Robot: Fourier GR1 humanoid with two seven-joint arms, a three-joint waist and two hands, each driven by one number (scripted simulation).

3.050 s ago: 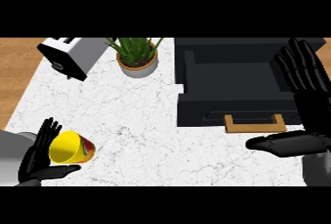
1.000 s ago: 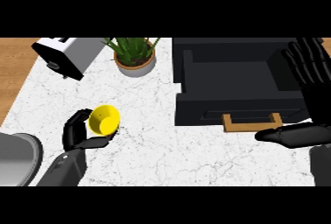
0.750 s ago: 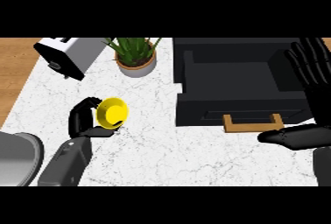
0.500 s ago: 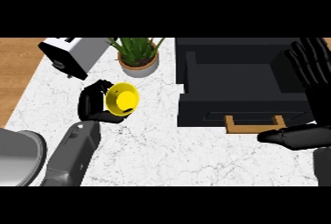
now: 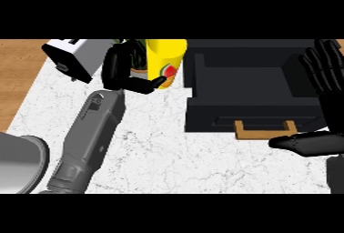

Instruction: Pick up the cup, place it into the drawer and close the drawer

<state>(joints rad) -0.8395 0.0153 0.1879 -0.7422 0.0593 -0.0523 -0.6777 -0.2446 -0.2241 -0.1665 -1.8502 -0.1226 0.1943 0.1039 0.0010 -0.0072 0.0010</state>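
The yellow cup [image 5: 164, 61] with a small red and green picture on its side is held above the counter near the top of the head view. My left hand [image 5: 124, 70] is shut on it, fingers at its left side and thumb under its lower edge. It hangs just left of the open black drawer [image 5: 252, 93], whose wooden handle [image 5: 264, 131] faces me. My right hand [image 5: 326, 75] stands open with straight fingers at the drawer's right edge, its thumb [image 5: 306, 142] lying below the drawer's front.
A white toaster [image 5: 73, 59] stands at the back left. A potted plant [image 5: 138, 54] is mostly hidden behind my left hand and the cup. The wooden floor [image 5: 17, 82] shows past the marble counter's [image 5: 168, 164] left edge.
My left arm has carried the cup up and to the right, from the counter's left middle to beside the drawer. The cup is higher and farther from me. The right hand has not moved.
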